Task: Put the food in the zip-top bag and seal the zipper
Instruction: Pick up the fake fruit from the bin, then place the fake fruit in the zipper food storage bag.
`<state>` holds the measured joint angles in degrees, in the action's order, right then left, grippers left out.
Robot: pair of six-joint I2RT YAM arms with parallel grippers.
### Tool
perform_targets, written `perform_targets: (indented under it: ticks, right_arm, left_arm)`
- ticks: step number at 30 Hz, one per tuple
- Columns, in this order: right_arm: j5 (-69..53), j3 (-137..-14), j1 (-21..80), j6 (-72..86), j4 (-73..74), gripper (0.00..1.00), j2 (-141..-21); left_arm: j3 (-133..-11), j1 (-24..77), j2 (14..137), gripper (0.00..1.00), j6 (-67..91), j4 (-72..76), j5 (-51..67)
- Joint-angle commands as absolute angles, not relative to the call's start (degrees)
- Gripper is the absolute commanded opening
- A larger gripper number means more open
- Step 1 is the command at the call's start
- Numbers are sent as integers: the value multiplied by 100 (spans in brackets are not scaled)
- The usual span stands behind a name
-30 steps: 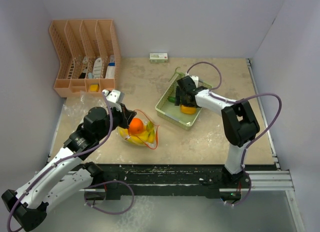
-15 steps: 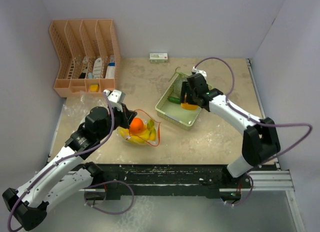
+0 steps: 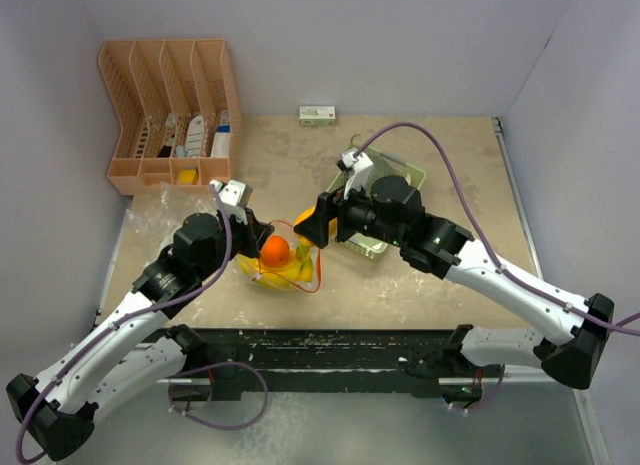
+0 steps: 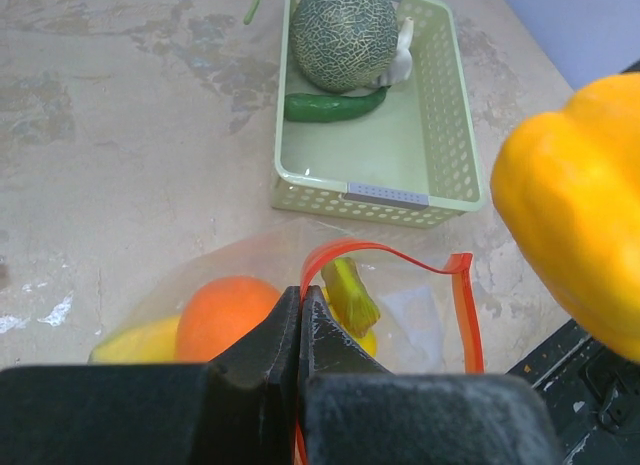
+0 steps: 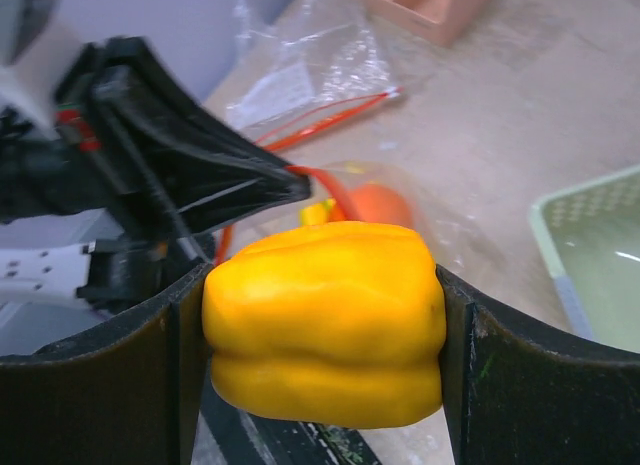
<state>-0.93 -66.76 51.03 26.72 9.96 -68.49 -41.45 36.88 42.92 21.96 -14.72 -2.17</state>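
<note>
The left gripper (image 4: 300,320) clenches the bag (image 4: 420,305) by its rim to prop the mouth open, so the right gripper (image 5: 325,350), grasping a yellow pepper (image 4: 580,195), can drop it in.

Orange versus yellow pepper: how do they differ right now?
The orange lies inside the zip-top bag; the yellow pepper is outside it, held in the right gripper. The orange is round and smooth; the yellow pepper is blocky and lobed. Both are warm-coloured food pieces.
</note>
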Motion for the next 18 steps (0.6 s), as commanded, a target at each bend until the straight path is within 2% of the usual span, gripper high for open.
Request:
perform_targets:
  ticks: [1,8,11,14,18]
  right_arm:
    - [-1200,-6384,5339,2625,-120,29,-6735]
    - [-1543,-6035,5409,2931,-852,30,-7301]
    - [-1327,-6021,5511,3023,-1016,34,-7473]
    - [-948,-6074,5549,3123,-1113,43,-7689]
    - [-475,-6222,5596,3152,-1079,66,-7996]
  left_arm:
    - [-4286,3686,4279,0,2208,-1405,-341]
    - [-4341,3691,4259,0,2250,-1415,-278]
    - [-4364,3691,4269,0,2250,-1424,-271]
    - [-4359,3691,4301,0,2241,-1407,-247]
    - [-4377,3689,4296,0,2239,-1391,-207]
